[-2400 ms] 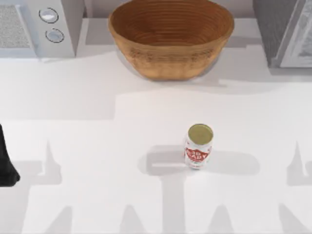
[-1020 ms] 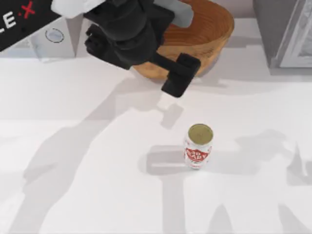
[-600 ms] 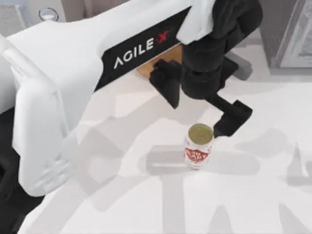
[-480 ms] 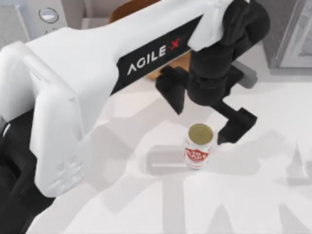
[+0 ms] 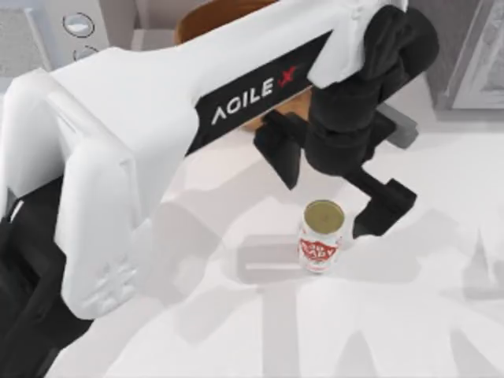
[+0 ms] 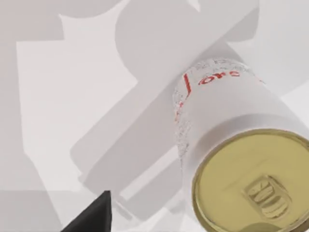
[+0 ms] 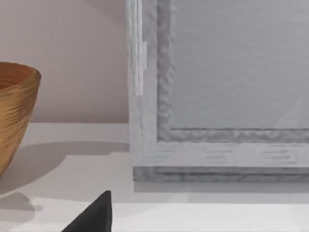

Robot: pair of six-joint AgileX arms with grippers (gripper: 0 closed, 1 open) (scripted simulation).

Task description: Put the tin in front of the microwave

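The tin [image 5: 321, 236], a small white can with a red emblem and a dull gold lid, stands upright near the middle of the table. My left arm reaches across from the left, and its gripper [image 5: 331, 185] hangs open just above and behind the tin, one finger on each side. The left wrist view looks down on the tin [image 6: 231, 125] from close by, with one dark fingertip [image 6: 91, 217] beside it. The microwave [image 5: 79, 27] stands at the back left, partly hidden by the arm. My right gripper shows one fingertip [image 7: 94, 215] in the right wrist view.
A woven basket bowl [image 5: 213, 20] sits at the back centre, mostly under my left arm. A darker grey box appliance [image 5: 472, 55] fills the back right corner, and it faces the right wrist camera [image 7: 217, 96]. Bare tabletop lies in front of the tin.
My left arm has swung in from the left across the table, and its open gripper has come down over the tin. The tin has not moved.
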